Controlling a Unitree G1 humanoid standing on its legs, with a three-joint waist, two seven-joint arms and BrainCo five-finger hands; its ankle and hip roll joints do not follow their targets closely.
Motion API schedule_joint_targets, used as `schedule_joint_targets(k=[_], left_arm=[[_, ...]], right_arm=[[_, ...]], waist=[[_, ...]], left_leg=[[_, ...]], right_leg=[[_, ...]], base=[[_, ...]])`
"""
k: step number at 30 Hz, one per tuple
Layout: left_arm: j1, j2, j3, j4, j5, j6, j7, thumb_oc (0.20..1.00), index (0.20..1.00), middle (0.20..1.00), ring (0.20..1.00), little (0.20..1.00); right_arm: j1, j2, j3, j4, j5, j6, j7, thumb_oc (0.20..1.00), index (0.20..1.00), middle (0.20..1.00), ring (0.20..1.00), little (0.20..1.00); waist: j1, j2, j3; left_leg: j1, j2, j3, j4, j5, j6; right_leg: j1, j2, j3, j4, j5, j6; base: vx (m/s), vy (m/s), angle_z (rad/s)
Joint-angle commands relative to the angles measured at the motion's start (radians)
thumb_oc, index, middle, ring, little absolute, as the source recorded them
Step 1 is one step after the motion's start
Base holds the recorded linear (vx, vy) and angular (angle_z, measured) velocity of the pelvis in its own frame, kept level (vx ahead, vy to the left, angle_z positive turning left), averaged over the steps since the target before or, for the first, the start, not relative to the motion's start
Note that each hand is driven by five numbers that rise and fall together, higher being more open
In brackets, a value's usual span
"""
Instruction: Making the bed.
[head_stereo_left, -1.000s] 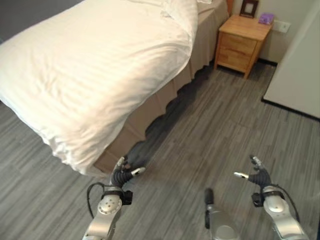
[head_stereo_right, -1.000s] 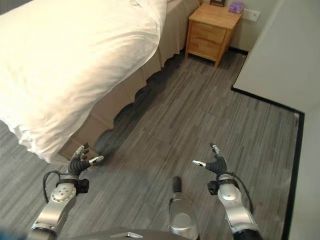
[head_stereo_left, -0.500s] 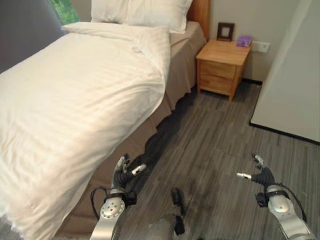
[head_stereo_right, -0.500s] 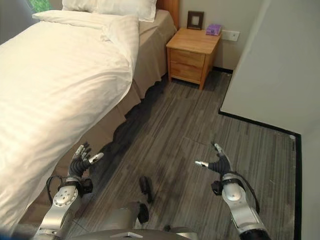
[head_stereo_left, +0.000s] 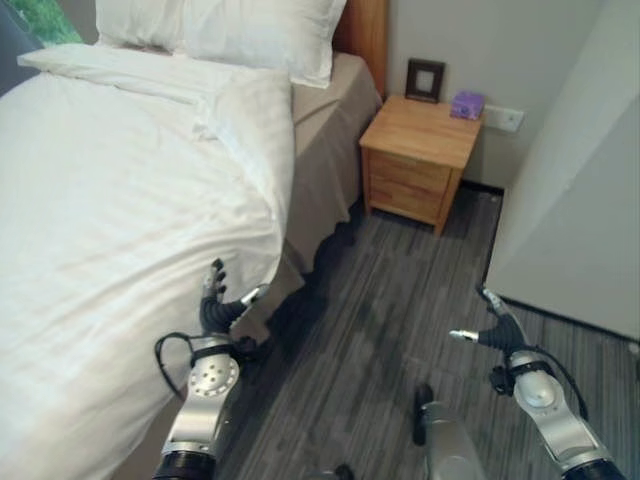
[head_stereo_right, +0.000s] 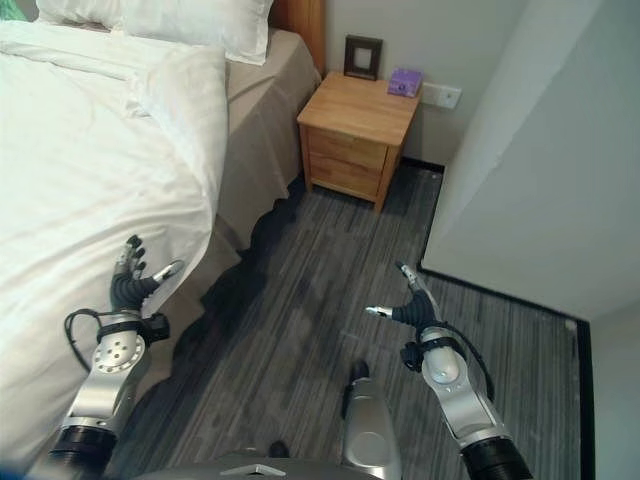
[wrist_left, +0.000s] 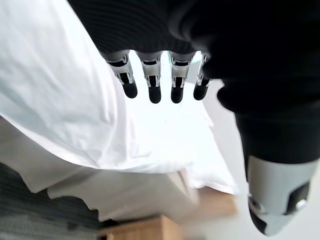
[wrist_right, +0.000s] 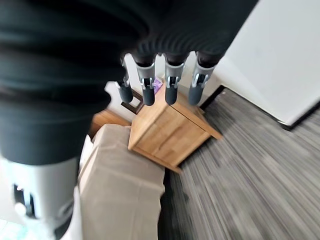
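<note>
White striped duvet (head_stereo_left: 110, 230) is spread over the bed on the left, its edge draped beside the left hand (head_stereo_left: 218, 308), fingers straight, nothing held. Right hand (head_stereo_left: 496, 330) hangs open over grey plank floor (head_stereo_left: 370, 330). Risk: a shallow grasp could let the cloth slip.

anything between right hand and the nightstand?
No object: bare grey floor runs from the right hand to the wooden nightstand, seen in both eye views.
</note>
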Motion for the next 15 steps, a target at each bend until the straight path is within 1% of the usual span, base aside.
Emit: schedule_joint_targets(k=[1,2,3,4,5,6,7,8,9,10,11,12,13,14,15], left_arm=[[-0.014,-0.011,-0.03,-0.05,0.026,-0.051,0.001,1.0,1.0,1.0,1.0,1.0],[-0.012,-0.012,-0.031,-0.052,0.026,-0.05,0.001,1.0,1.0,1.0,1.0,1.0],[-0.006,-0.018,-0.03,-0.057,0.015,-0.059,-0.008,1.0,1.0,1.0,1.0,1.0],[0.022,-0.04,-0.04,-0.08,-0.008,-0.06,-0.015,1.0,1.0,1.0,1.0,1.0],[0.042,-0.048,-0.033,-0.098,-0.027,-0.062,-0.02,1.0,1.0,1.0,1.0,1.0],[0.08,-0.063,-0.017,-0.128,-0.091,-0.061,-0.035,1.0,1.0,1.0,1.0,1.0],[0.091,-0.064,-0.005,-0.148,-0.105,-0.059,-0.04,1.0,1.0,1.0,1.0,1.0],[0.091,-0.057,-0.004,-0.159,-0.116,-0.058,-0.046,1.0,1.0,1.0,1.0,1.0],[0.089,-0.048,-0.005,-0.172,-0.127,-0.063,-0.049,1.0,1.0,1.0,1.0,1.0],[0.089,-0.042,-0.007,-0.181,-0.135,-0.064,-0.051,1.0,1.0,1.0,1.0,1.0],[0.089,-0.046,-0.005,-0.184,-0.146,-0.065,-0.051,1.0,1.0,1.0,1.0,1.0],[0.092,-0.052,-0.003,-0.185,-0.146,-0.061,-0.051,1.0,1.0,1.0,1.0,1.0],[0.094,-0.057,0.004,-0.184,-0.144,-0.057,-0.048,1.0,1.0,1.0,1.0,1.0],[0.097,-0.06,0.014,-0.186,-0.127,-0.051,-0.05,1.0,1.0,1.0,1.0,1.0],[0.101,-0.062,0.023,-0.185,-0.115,-0.045,-0.053,1.0,1.0,1.0,1.0,1.0]], right_arm=[[0.003,-0.005,0.0,-0.011,0.011,-0.032,-0.033,1.0,1.0,1.0,1.0,1.0],[0.004,-0.006,0.0,-0.011,0.01,-0.032,-0.034,1.0,1.0,1.0,1.0,1.0],[0.013,-0.008,-0.001,-0.015,0.004,-0.032,-0.034,1.0,1.0,1.0,1.0,1.0],[0.03,-0.012,-0.004,-0.015,-0.012,-0.025,-0.034,1.0,1.0,1.0,1.0,1.0],[0.033,-0.016,0.0,-0.012,-0.014,-0.023,-0.03,1.0,1.0,1.0,1.0,1.0],[0.035,-0.035,0.012,-0.01,-0.017,-0.021,-0.016,1.0,1.0,1.0,1.0,1.0],[0.031,-0.045,0.016,-0.014,-0.016,-0.018,-0.012,1.0,1.0,1.0,1.0,1.0],[0.028,-0.054,0.016,-0.021,-0.008,-0.014,-0.011,1.0,1.0,1.0,1.0,1.0],[0.025,-0.071,0.011,-0.035,-0.006,-0.009,-0.012,1.0,1.0,1.0,1.0,1.0],[0.017,-0.084,0.007,-0.048,-0.006,-0.006,-0.01,1.0,1.0,1.0,1.0,1.0],[0.006,-0.092,0.007,-0.054,-0.008,0.0,-0.001,1.0,1.0,1.0,1.0,1.0],[-0.001,-0.099,0.005,-0.058,-0.011,0.008,0.005,1.0,1.0,1.0,1.0,1.0],[-0.007,-0.105,0.0,-0.065,-0.011,0.014,0.012,1.0,1.0,1.0,1.0,1.0],[-0.005,-0.107,-0.011,-0.077,-0.006,0.015,0.02,1.0,1.0,1.0,1.0,1.0],[0.002,-0.108,-0.022,-0.082,-0.004,0.013,0.026,1.0,1.0,1.0,1.0,1.0]], waist=[[-0.04,-0.018,-0.036],[-0.041,-0.015,-0.036],[-0.05,-0.016,-0.041],[-0.06,-0.005,-0.052],[-0.062,0.008,-0.047],[-0.05,0.008,-0.033],[-0.036,-0.009,-0.021],[-0.016,-0.026,0.0],[0.001,-0.036,0.02],[0.016,-0.048,0.037],[0.037,-0.05,0.047],[0.046,-0.049,0.05],[0.049,-0.045,0.047],[0.048,-0.039,0.041],[0.043,-0.034,0.033]], left_leg=[[0.016,0.005,0.042,-0.037,0.027,-0.048],[0.016,0.008,0.04,-0.037,0.025,-0.048],[0.048,0.008,0.024,-0.037,0.016,-0.054],[0.097,0.029,0.003,-0.026,0.072,-0.065],[0.099,0.059,-0.004,0.038,0.118,-0.078],[-0.012,0.115,-0.038,0.336,0.284,-0.077],[-0.096,0.117,-0.062,0.488,0.331,-0.066],[-0.162,0.103,-0.068,0.593,0.339,-0.054],[-0.202,0.099,-0.05,0.649,0.326,-0.047],[-0.241,0.093,-0.025,0.672,0.303,-0.047],[-0.294,0.054,-0.021,0.665,0.269,-0.048],[-0.333,0.03,-0.013,0.668,0.248,-0.05],[-0.358,0.008,0.026,0.604,0.219,-0.048],[-0.369,0.012,0.103,0.49,0.215,-0.043],[-0.376,0.019,0.171,0.406,0.221,-0.042]], right_leg=[[-0.001,-0.082,0.059,-0.164,0.0,0.087],[0.002,-0.081,0.056,-0.164,-0.002,0.088],[0.029,-0.086,0.055,-0.164,0.03,0.085],[0.066,-0.074,0.07,-0.143,0.061,0.066],[0.094,-0.061,0.05,-0.134,0.06,0.05],[0.158,-0.042,0.038,-0.124,0.036,-0.004],[0.201,-0.041,0.024,-0.138,0.024,-0.032],[0.243,-0.04,0.023,-0.151,0.012,-0.053],[0.282,-0.036,0.028,-0.155,-0.005,-0.072],[0.309,-0.041,0.032,-0.16,-0.017,-0.078],[0.336,-0.047,0.04,-0.164,-0.031,-0.077],[0.355,-0.051,0.047,-0.164,-0.043,-0.075],[0.375,-0.051,0.042,-0.164,-0.056,-0.07],[0.401,-0.048,0.03,-0.164,-0.07,-0.061],[0.414,-0.042,0.024,-0.164,-0.08,-0.057]], base=[[0.35,-0.221,0.57],[0.42,-0.249,0.51],[0.56,-0.356,0.53],[0.68,-0.477,0.32],[0.75,-0.714,0.43],[0.51,-0.687,0.34],[0.48,-0.741,0.4],[0.32,-0.529,-0.06],[0.35,-0.455,-0.14],[0.41,-0.356,-0.18],[0.42,-0.239,-0.07],[0.42,-0.134,-0.29],[0.46,-0.097,-0.56],[0.47,-0.089,-0.64],[0.55,-0.069,-0.28]])
